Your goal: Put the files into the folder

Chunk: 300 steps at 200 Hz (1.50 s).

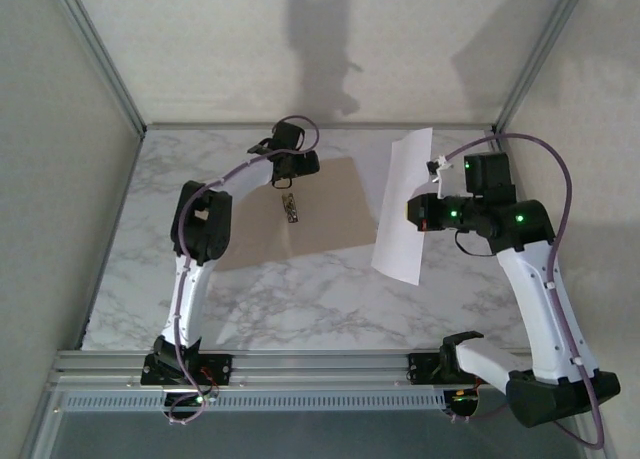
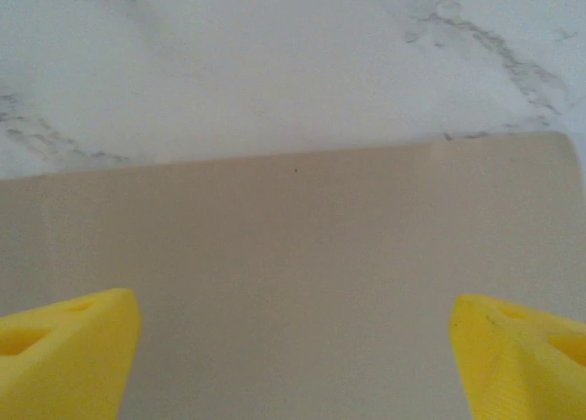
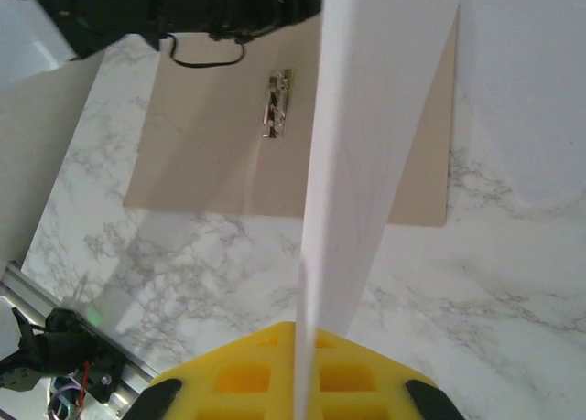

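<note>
From above, the folder (image 1: 330, 204) lies open and flat on the table (image 1: 300, 299), with the files (image 1: 405, 207) held up at its right edge. Left wrist: left fingers (image 2: 64, 356) spread wide over the folder's edge. Right wrist: right fingers (image 3: 247, 379) clamped on the files, the clip (image 3: 277, 104) beyond.

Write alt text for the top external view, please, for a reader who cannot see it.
The right tool holds a white paper sheet raised over the marble table, at the right edge of an open tan folder that lies flat with a metal clip at its middle. The left tool hovers over the folder's far edge.
</note>
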Available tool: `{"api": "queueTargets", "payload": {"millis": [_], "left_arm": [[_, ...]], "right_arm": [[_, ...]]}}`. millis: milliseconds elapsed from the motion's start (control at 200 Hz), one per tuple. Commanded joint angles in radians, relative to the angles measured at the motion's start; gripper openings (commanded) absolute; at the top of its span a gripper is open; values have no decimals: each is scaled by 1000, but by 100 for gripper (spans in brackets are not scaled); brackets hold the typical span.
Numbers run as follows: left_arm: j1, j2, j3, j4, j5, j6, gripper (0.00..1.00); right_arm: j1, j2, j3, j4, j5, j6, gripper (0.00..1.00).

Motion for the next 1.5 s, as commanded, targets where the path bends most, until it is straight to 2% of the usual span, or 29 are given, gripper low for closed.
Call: {"api": "queueTargets", "payload": {"millis": [0, 115, 340, 471, 631, 731, 871, 1016, 1232, 1497], "left_arm": [[-3, 82, 102, -62, -3, 38, 86], [-11, 126, 139, -75, 44, 75, 84], [-56, 131, 102, -79, 82, 123, 82], [-84, 84, 12, -24, 111, 56, 82], [-109, 8, -121, 77, 121, -92, 82], [-114, -23, -126, 79, 111, -119, 83], [-76, -76, -73, 16, 82, -90, 85], [3, -166, -103, -37, 25, -53, 86], [110, -293, -334, -15, 33, -36, 86], [122, -397, -609, 75, 112, -59, 78]], "right_arm": [[7, -25, 20, 31, -16, -47, 0], [7, -15, 55, 7, -31, -67, 0], [7, -21, 99, 2, -17, -85, 0], [8, -27, 115, -2, -11, -87, 0], [7, -38, 109, 2, -14, -78, 0], [7, -41, 107, 4, -17, -75, 0], [7, -46, 107, 1, -31, -73, 0], [7, -53, 92, 12, -41, -70, 0], [7, -64, 71, 43, -62, -62, 0], [7, -78, 62, 91, -94, -74, 0]]}}
